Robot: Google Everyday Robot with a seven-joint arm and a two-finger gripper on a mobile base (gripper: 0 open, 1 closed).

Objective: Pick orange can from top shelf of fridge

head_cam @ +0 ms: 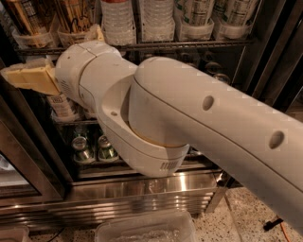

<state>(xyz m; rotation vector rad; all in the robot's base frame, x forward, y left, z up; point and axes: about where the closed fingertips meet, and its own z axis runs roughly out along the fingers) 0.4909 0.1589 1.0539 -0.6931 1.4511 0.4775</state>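
Note:
Two tall golden-orange cans with black scribbles stand in clear holders at the top left of the fridge (42,156): one orange can (24,16) at the far left, another (72,15) beside it. The top shelf (189,45) is a dark wire rack running under them. My gripper (27,78), a cream wedge at the end of the big white arm (189,123), sits just below the shelf's left end, under the far-left orange can and not touching it. It holds nothing that I can see.
Clear bottles (118,19) and green-white cans (195,14) fill the rest of the top shelf. A labelled bottle (61,105) stands on the middle rack, green cans (81,147) lower down. The steel base (142,189) and a clear plastic bin (147,229) lie below. The arm hides most of the racks.

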